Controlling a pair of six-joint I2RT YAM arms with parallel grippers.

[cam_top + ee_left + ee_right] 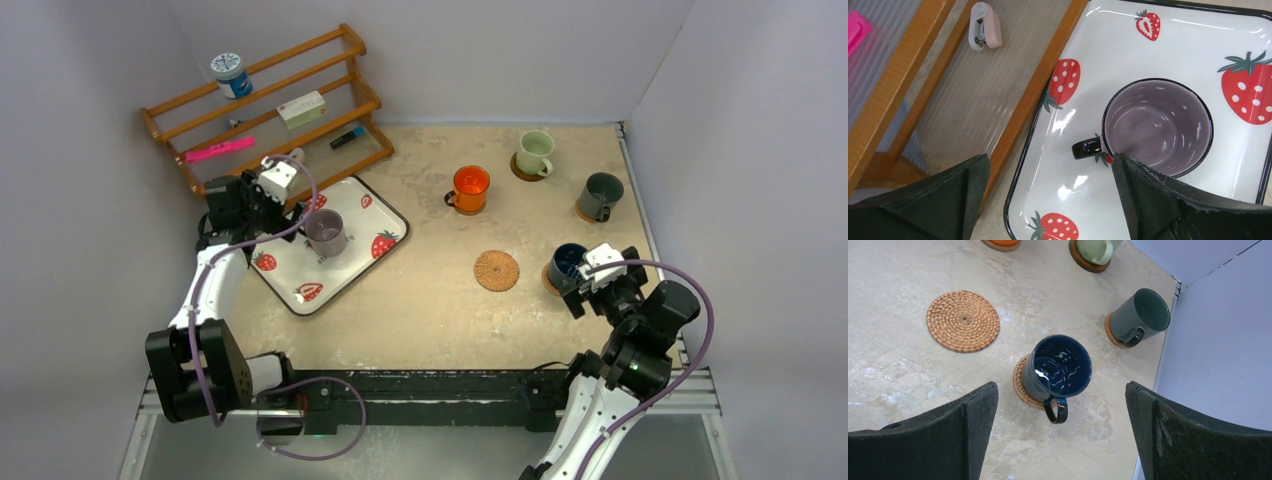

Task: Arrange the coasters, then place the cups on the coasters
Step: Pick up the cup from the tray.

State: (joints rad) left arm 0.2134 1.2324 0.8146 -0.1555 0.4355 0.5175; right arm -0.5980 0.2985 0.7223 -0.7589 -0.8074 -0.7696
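A purple-grey cup [325,232] [1158,127] stands on the strawberry tray [300,290], with no coaster under it. My left gripper [290,212] [1050,162] hovers open just left of it, over the handle side. The dark blue cup [568,262] [1060,365] sits on a woven coaster [1023,385]; my right gripper [590,275] [1060,385] is open above and just near of it. A bare wicker coaster [496,270] [963,320] lies mid-table. The orange cup [470,187], pale green cup [535,152] and dark grey-green cup [601,195] [1140,315] each rest on a brown coaster.
A wooden rack [270,110] stands at the back left, holding a blue-and-white jar [231,75], a white box [301,108] and a pink item [218,151]. A small stapler [985,32] lies on the rack. White walls close the table's back and right sides.
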